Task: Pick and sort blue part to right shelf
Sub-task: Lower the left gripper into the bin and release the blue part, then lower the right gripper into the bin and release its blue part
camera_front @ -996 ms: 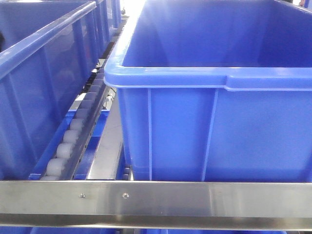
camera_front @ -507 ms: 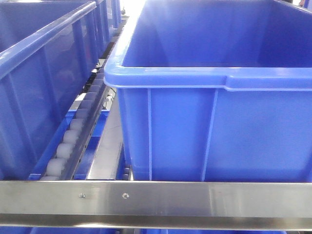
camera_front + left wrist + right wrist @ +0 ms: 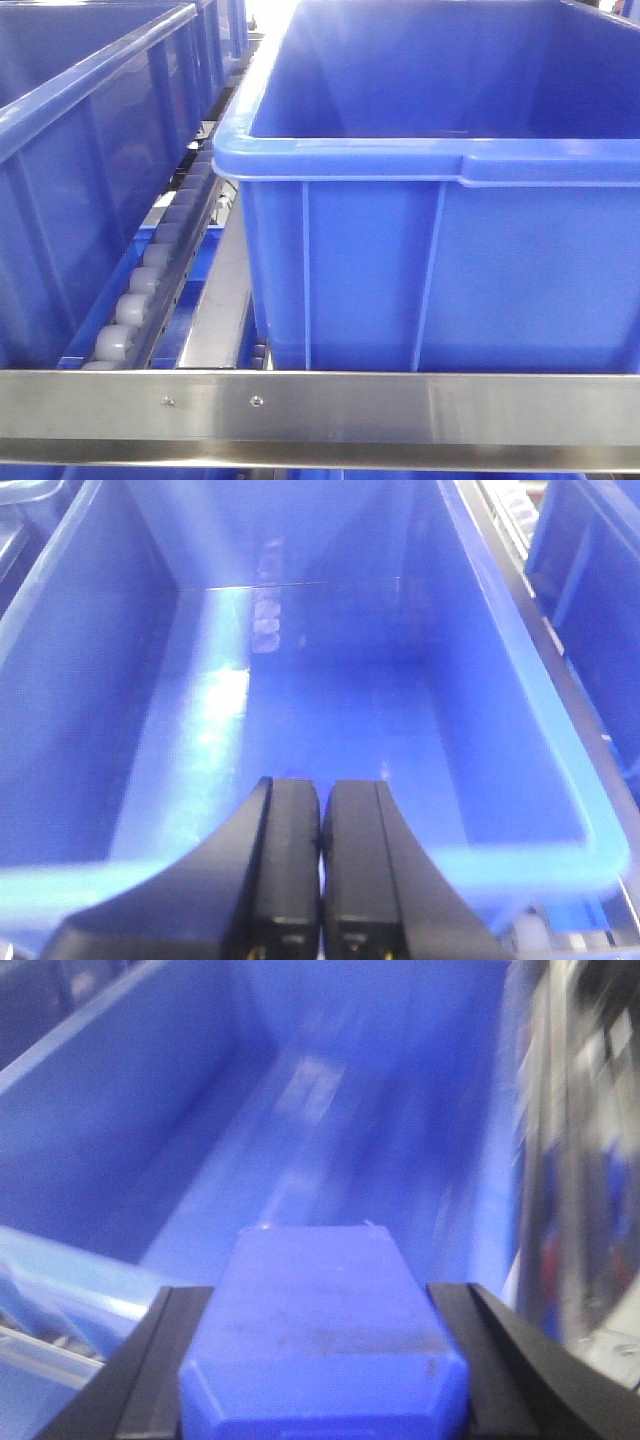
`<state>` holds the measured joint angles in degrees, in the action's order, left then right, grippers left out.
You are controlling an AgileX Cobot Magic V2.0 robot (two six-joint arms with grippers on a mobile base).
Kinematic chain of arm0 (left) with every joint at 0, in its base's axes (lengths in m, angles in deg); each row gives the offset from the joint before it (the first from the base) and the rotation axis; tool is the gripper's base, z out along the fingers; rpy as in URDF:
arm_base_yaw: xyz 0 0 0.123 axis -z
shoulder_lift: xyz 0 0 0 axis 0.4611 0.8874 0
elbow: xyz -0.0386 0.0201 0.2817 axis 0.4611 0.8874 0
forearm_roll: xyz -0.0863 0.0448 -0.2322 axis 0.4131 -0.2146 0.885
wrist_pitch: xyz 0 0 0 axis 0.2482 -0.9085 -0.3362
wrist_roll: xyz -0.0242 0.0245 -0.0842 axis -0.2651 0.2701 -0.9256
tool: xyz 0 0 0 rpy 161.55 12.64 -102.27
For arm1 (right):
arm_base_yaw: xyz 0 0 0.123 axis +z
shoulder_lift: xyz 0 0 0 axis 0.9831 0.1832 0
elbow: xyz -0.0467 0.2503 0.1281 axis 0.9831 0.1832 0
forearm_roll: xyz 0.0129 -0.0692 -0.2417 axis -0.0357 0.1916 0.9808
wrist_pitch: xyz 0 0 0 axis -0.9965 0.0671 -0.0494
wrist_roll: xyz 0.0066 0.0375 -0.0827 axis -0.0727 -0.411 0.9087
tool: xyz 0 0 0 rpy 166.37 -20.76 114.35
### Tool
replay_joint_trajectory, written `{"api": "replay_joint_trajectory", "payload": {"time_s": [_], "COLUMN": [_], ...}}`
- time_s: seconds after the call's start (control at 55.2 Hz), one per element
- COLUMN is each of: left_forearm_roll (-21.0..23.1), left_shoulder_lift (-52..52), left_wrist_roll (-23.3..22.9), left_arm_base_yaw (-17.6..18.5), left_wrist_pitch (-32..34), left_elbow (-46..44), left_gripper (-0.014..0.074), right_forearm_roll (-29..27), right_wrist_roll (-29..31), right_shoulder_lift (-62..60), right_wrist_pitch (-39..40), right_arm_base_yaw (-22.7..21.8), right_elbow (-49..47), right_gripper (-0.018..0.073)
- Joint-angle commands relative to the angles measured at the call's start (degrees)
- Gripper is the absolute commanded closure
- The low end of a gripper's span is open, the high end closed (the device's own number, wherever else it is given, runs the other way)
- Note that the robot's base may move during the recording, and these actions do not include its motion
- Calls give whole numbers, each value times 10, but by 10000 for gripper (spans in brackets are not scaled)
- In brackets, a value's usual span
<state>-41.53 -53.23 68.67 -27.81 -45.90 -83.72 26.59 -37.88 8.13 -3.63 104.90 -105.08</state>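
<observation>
Presently catalogued on the right shelf (image 3: 320, 408): one large blue open-top crate (image 3: 440, 265) standing behind the brushed steel front rail (image 3: 430, 410), its thick rim level and its ribbed front wall facing the front camera; a second blue crate (image 3: 70, 180) to the left of it, well apart, its side wall running away from the rail; a grey roller track (image 3: 150, 280) between the two crates, its rollers in a single line receding from the rail. Two small screws (image 3: 212, 401) sit in the rail face. Left gripper (image 3: 320, 825): black fingers pressed together with nothing between them, hovering above a blue crate (image 3: 520, 710) whose floor shows only light reflections. Right gripper (image 3: 325, 1360): black fingers (image 3: 150, 1370) clamped on either side of the blue part (image 3: 320, 1335), a smooth rectangular block with chamfered near corners, held above the near rim of a blue crate (image 3: 130, 1130); the right wrist view is motion-blurred, and the crate's far end cannot be read clearly.
</observation>
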Motion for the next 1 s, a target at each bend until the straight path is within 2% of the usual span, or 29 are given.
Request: {"api": "replay_joint_trajectory", "payload": {"time_s": [0.0, 0.272, 0.417, 0.724, 0.851, 0.906, 0.978], "left_forearm_roll": [10, 15, 15, 24, 24, 24, 24], "left_shoulder_lift": [-13, -21, -21, -21, -21, -21, -21], "left_wrist_roll": [-1, -1, -1, -1, -1, -1, -1], "left_arm_base_yaw": [-1, -1, -1, -1, -1, -1, -1], "left_wrist_pitch": [39, 26, 27, 26, 21, 20, 20], "left_elbow": [-4, -2, -2, -2, -2, -2, -2], "left_gripper": [472, 472, 472, 472, 472, 472, 472], "right_forearm_roll": [-7, -28, -28, -26, -25, -23, -22], "right_wrist_roll": [2, -8, -14, -14, -14, -14, -14], "right_shoulder_lift": [95, 373, 510, 713, 736, 735, 734], "right_wrist_pitch": [26, -58, -54, -46, -57, -57, -59], "right_arm_base_yaw": [-2, -2, -5, -5, -5, -5, -5], "right_elbow": [-77, -251, -305, -382, -398, -400, -405], "right_gripper": [404, 404, 404, 404, 400, 372, 249]}}
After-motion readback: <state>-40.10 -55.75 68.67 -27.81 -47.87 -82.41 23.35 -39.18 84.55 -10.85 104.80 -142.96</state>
